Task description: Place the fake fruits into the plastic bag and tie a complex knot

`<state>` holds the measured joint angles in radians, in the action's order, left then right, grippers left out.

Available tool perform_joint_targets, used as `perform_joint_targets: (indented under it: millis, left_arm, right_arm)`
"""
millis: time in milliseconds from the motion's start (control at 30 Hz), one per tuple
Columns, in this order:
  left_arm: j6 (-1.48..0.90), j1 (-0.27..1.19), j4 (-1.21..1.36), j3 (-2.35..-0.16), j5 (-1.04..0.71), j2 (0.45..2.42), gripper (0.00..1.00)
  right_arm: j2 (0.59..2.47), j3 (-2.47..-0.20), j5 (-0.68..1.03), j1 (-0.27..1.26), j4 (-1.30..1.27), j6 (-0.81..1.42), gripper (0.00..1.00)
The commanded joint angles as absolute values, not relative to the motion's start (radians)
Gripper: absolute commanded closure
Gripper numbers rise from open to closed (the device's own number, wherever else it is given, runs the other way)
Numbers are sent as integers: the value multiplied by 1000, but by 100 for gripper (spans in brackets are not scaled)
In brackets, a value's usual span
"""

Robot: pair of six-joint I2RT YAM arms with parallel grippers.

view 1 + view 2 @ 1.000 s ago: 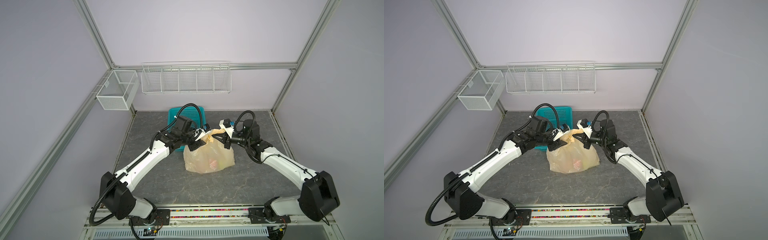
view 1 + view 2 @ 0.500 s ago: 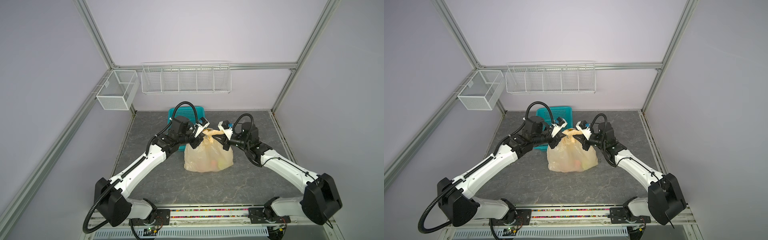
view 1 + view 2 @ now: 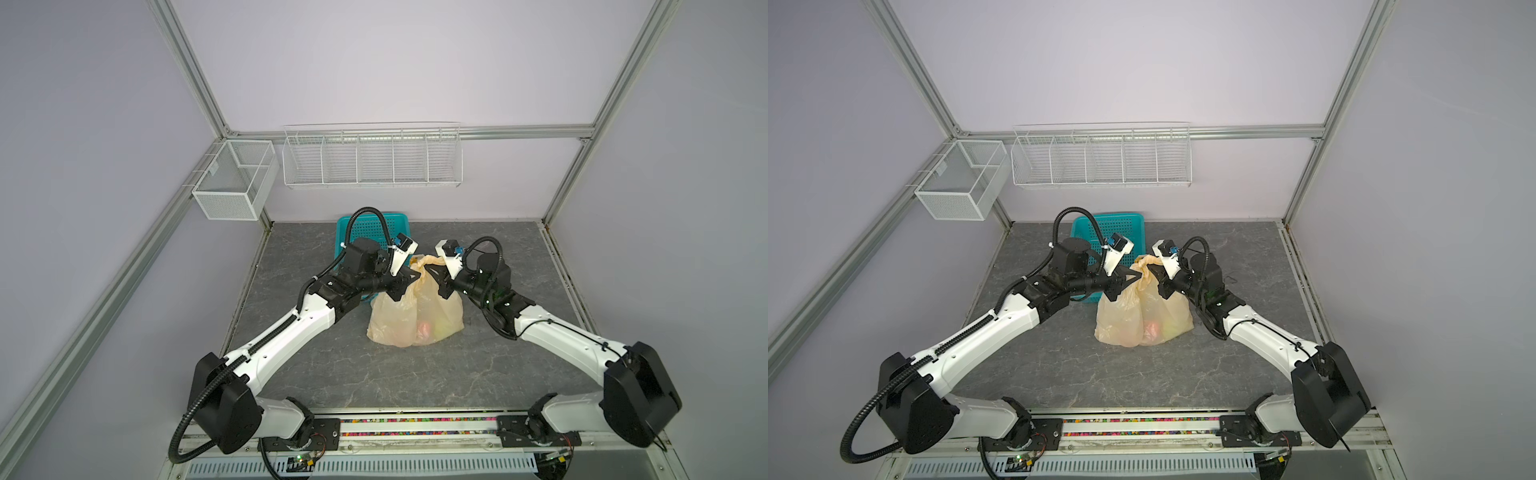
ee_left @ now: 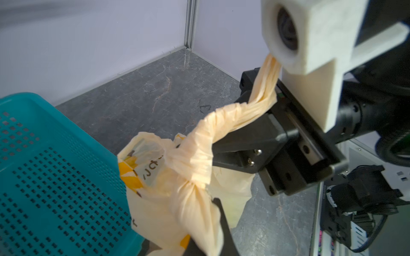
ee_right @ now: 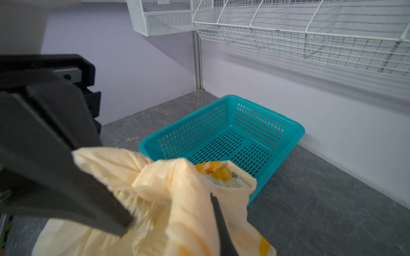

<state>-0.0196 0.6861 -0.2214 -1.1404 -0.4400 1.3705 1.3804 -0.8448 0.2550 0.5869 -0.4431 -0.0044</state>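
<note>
While glossy plastic fruits [image 3: 426, 328] lie inside the pale-yellow plastic bag [image 3: 390, 320], left gripper [image 3: 409, 277] and right gripper [image 3: 434, 277] clamp its half-knotted handles [image 4: 244, 110].

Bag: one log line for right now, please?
step: tying knot | left hand: shut on bag | right hand: shut on bag | fruits: in bag

The fake fruits [image 3: 424, 329] show only as blurred colours through the plastic bag [image 3: 390, 320]
</note>
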Motion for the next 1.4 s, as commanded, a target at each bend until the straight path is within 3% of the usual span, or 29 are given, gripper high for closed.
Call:
perform_joint_targets:
  millis: [0,300,600,1000,1367]
  left_arm:
    - [-175,710,-69,-1100,-475,1351,100]
    - [-219,792,80,-1028,-357,1372,87]
    - [-201,796,222,-904,-324,1348,58]
    - [-262,796,392,-715,-338,1258,49]
    - [-288,801,640,-740,-347,1427,41]
  right_arm:
    - [1409,-810,147,600,-613,119,93]
    - [1440,-764,147,611,-832,313,93]
    - [1427,-684,219,590,-1039,505,93]
    - [1502,-690,286,569,-1209,633,93]
    - [1527,-681,334,570,-1296,740,94]
